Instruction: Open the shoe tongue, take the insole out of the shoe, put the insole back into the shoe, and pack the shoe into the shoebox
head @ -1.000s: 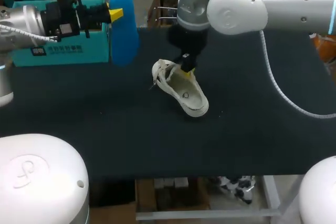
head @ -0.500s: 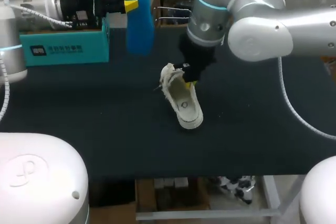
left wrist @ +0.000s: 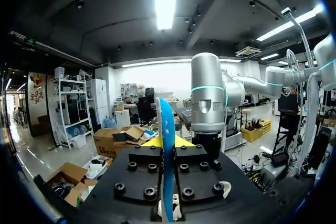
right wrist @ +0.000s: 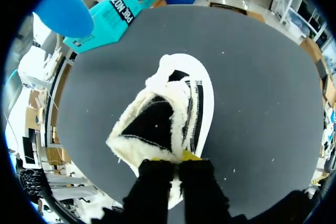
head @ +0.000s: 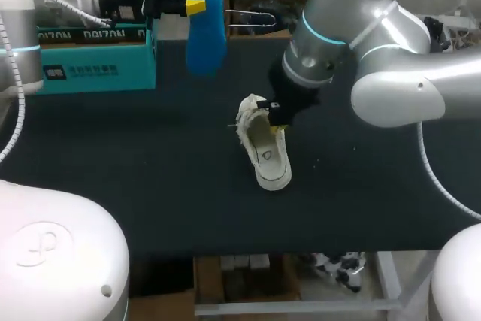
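While the black table [head: 113, 163] fills mid-frame, the teal shoebox [head: 90, 62] sits upper left. The white shoe [head: 264, 152] lies at centre, its fleecy rim pinched by the right fingers [head: 279, 121]. The blue insole [head: 207, 31] hangs top centre, clamped between the left fingers [head: 195, 7].

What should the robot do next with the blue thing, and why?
Probably swing the left gripper down toward the shoe. It holds the blue insole up in the air, away from the shoe, while the right gripper pinches the shoe's fluffy edge, seemingly holding it open.
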{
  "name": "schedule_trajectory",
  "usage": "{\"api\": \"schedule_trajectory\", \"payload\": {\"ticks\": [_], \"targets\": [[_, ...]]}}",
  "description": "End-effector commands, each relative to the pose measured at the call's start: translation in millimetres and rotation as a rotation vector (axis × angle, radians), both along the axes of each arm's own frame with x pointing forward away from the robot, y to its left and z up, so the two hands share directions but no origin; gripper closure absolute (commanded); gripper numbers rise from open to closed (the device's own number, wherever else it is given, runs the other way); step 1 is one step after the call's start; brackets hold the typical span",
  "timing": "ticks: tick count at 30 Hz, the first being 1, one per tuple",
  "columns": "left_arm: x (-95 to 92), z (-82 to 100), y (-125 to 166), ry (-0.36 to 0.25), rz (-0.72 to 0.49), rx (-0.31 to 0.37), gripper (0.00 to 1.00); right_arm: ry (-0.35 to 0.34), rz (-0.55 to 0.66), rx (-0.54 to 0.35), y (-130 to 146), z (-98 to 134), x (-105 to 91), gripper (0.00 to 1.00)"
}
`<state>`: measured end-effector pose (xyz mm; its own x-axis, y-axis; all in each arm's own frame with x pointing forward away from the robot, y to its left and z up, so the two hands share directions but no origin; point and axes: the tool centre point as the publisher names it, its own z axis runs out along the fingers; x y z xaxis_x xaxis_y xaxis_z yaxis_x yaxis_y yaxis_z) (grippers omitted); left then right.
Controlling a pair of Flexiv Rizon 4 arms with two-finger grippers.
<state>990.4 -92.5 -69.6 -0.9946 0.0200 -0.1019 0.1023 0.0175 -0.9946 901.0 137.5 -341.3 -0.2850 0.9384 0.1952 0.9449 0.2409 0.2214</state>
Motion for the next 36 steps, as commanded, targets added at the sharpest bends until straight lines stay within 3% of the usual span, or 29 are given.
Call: {"api": "schedule_trajectory", "payload": {"ticks": [1, 9, 14, 15, 16, 26, 27, 30, 36], "targets": [[1.9, -6.5, -0.2, 0.0, -0.087, 0.0, 1.0, -0.087, -0.022, 0.034, -7.2, -1.5, -1.1, 0.0], [-24.3, -9.8, -20.5, -0.045, -0.13, -0.02, 1.0, -0.08, -0.051, 0.012, -28.7, 19.2, -14.9, 0.0], [-41.2, -7.7, -38.6, -0.036, -0.203, -0.042, 1.0, -0.095, -0.047, 0.013, -44.9, 32.4, -27.0, 0.0], [-44.5, -6.7, -42.3, -0.03, -0.212, -0.023, 1.0, -0.095, -0.047, 0.013, -44.9, 32.4, -27.0, 0.0], [-47.7, -5.2, -46.3, 0.0, -0.175, 0.075, 1.0, -0.095, -0.047, 0.013, -44.9, 32.4, -27.0, 0.0], [-53.2, -10.7, -48.4, -0.01, -0.189, 0.072, 1.0, -0.095, -0.047, 0.013, -44.9, 32.4, -27.0, 0.0], [-59.6, -15.8, -50.7, -0.035, -0.179, 0.081, 1.0, -0.092, -0.025, 0.065, -49.3, 34.1, -26.2, 0.0], [-79.1, -25.5, -56.6, -0.081, -0.187, 0.077, 1.0, -0.051, -0.074, 0.083, -61.5, 45.8, -31.1, 0.0], [-113.8, -29.8, -65.2, -0.165, -0.188, 0.062, 1.0, 0.085, -0.308, 0.156, -90.2, 65.2, -55.5, 0.0]]}}
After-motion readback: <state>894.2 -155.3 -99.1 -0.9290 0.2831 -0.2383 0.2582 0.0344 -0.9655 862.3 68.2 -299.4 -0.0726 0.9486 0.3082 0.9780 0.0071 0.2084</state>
